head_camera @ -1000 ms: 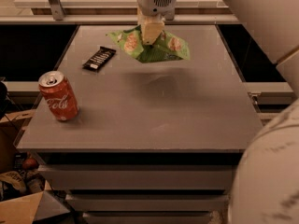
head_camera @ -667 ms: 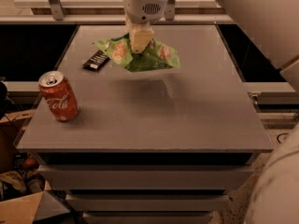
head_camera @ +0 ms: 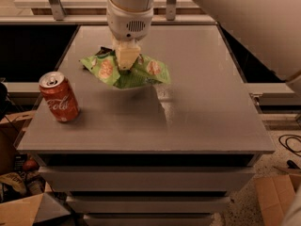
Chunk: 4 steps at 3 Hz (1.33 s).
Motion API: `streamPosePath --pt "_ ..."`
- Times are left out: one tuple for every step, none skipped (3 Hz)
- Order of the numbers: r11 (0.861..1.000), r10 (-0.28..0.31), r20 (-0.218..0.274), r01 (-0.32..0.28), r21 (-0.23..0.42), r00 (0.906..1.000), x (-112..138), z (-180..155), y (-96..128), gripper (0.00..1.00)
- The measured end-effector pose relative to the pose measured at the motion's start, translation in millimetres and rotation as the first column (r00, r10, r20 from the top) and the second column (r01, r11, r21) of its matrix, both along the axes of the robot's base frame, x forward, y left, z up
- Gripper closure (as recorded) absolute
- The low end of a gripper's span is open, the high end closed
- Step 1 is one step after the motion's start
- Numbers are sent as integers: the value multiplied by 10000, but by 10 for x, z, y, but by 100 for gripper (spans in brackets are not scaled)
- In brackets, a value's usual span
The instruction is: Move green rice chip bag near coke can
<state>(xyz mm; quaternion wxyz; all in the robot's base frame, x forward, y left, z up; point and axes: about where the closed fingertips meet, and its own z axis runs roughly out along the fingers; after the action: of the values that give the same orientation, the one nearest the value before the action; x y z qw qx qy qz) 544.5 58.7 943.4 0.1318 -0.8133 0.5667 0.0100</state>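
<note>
The green rice chip bag (head_camera: 126,72) hangs in the air above the grey table (head_camera: 202,102), crumpled, with round pale-orange chip pictures showing. My gripper (head_camera: 127,60) comes down from above and is shut on the bag's middle. The coke can (head_camera: 59,97) stands upright near the table's front left corner, to the left of and nearer than the bag, with a gap between them.
A small black candy bar wrapper (head_camera: 103,51) lies on the table behind the bag, mostly hidden by it. Cardboard boxes (head_camera: 28,211) sit on the floor at the left, another at the lower right (head_camera: 277,201). My arm fills the upper right.
My gripper has carried the bag to the left and toward the front, closer to the coke can. The bag now covers most of the black wrapper.
</note>
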Motion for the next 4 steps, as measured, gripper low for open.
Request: streamPosePath --pt "9996 -210 7 210 -188 9998 -68 -102 104 100" --pt "9968 -674 15 674 -433 9977 -28 -209 139 82" --pt "9941 -926 -54 922 -567 9957 2 -294 161 59" --pt "9920 -1086 -152 1073 -668 9940 40 -373 161 35"
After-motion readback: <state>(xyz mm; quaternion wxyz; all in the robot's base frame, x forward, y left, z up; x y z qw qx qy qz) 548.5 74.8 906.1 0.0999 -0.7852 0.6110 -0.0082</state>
